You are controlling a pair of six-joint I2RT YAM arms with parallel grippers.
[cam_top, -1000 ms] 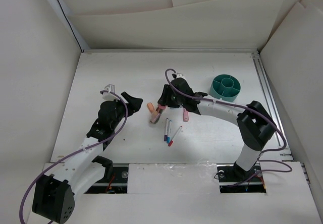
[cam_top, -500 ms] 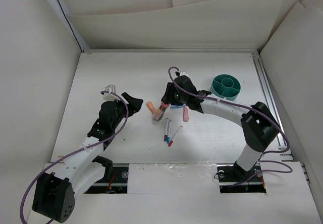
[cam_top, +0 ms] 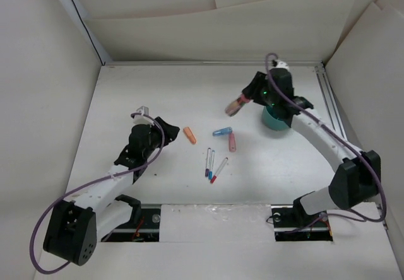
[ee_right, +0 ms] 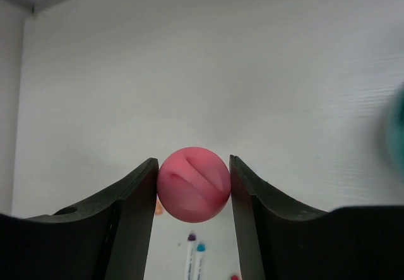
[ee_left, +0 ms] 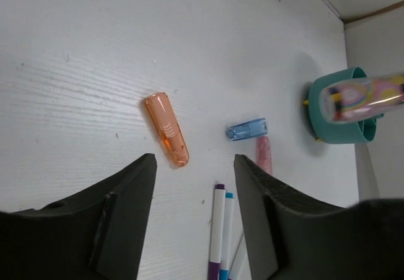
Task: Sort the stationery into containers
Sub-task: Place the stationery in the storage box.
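Well, the right gripper [ee_right: 193,169] is pinching the pink-capped tube [ee_right: 193,188] across its round body, which looks light, stiff and probably slippery; the left gripper [ee_left: 194,163] is hovering, jaws apart and empty.

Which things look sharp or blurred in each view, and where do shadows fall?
Right wrist view: the pink-capped tube is sharp, the teal cup a blurred smear at the right edge. Left wrist view: the cup throws a soft shadow to its picture-left. Top view: even light, no glare.
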